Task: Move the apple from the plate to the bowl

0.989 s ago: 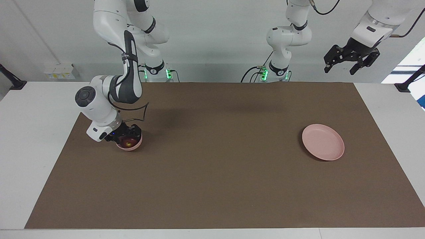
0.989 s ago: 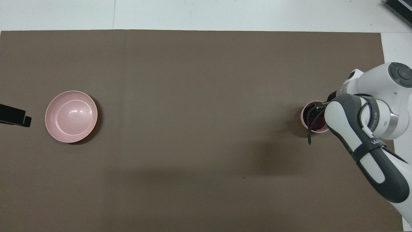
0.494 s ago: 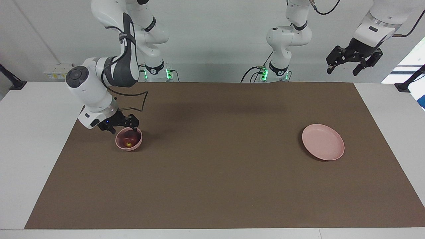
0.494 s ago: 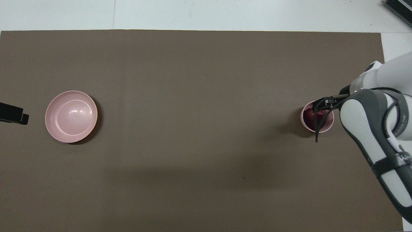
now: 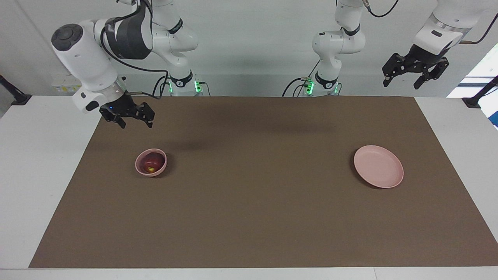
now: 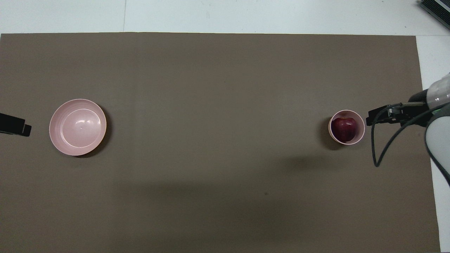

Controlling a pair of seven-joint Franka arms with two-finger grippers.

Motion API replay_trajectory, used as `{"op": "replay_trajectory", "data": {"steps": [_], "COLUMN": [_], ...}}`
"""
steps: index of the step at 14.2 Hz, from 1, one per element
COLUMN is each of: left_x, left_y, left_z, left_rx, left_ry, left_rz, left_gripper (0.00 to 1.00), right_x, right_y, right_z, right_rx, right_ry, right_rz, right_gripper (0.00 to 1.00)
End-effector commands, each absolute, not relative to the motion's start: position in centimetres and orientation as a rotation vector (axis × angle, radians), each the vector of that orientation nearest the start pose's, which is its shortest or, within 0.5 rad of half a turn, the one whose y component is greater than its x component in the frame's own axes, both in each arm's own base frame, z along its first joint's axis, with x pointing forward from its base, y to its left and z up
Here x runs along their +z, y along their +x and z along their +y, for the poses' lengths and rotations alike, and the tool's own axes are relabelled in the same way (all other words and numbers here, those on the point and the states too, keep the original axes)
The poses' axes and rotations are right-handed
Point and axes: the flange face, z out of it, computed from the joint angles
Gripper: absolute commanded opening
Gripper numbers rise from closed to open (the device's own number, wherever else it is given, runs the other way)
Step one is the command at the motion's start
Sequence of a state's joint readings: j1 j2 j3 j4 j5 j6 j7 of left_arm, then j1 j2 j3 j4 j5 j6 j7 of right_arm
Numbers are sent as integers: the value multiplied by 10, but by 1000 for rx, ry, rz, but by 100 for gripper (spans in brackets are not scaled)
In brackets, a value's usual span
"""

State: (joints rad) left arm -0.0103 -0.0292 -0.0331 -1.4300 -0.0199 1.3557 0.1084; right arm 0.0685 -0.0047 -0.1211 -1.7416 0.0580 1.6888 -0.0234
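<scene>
Apple [image 5: 152, 161] sits in the bowl [image 5: 144, 170], filling most of the inside — dark red, with a small yellowish patch showing in the facing view. Bowl stands on the brown mat [image 5: 249, 217] that covers the tabletop [image 5: 31, 163], toward the right arm's end. Right claw [image 5: 131, 123] is up in the air, clear of the bowl and touching nothing; its fingers are spread and hold nothing — released. In the overhead view only part of the right claw [image 6: 372, 120] shows, just beside the bowl [image 6: 331, 133] toward the mat's edge, with a black cable looping down from the wrist; apple [image 6: 344, 128] is fully visible there, stem dimple up. Plate [image 5: 378, 166] lies flat on the mat toward the left arm's end, well apart from the bowl, at about the same nearness to the robots; it is bare. Left claw [image 5: 402, 81] hangs high off the mat's corner at the left arm's end, fingers spread, gripping nothing — that arm waits. In the overhead view just a black tip of the left claw [image 6: 27, 130] pokes in at the edge, beside the plate [image 6: 58, 144].
</scene>
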Motion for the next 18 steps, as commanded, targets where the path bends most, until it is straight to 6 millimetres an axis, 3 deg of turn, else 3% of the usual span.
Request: {"op": "replay_trajectory", "data": {"steps": [1,6,8,16,18], "left_x": [687,686,686,687,687], "left_y": [514,514,514,514,514], "left_z": [-23,-23,-23,-23,-23], "left_rx": [51,51,51,48,48], "left_ry": [-3130,-3132,-3132,-3131,-3132], "left_rz": [267,265,265,268,265], "left_gripper": [100,100,100,100,100], "right_x": [594,664,681,691,692], "right_y": [543,519,506,502,503], "right_z": [-29,-34,-35,-39,-34], "right_rx": [73,65,25,-20,-11], "right_ry": [-3102,-3118,-3118,-3175,-3199], "right_rz": [133,174,172,150,48], "right_gripper": [100,100,100,100,100]}}
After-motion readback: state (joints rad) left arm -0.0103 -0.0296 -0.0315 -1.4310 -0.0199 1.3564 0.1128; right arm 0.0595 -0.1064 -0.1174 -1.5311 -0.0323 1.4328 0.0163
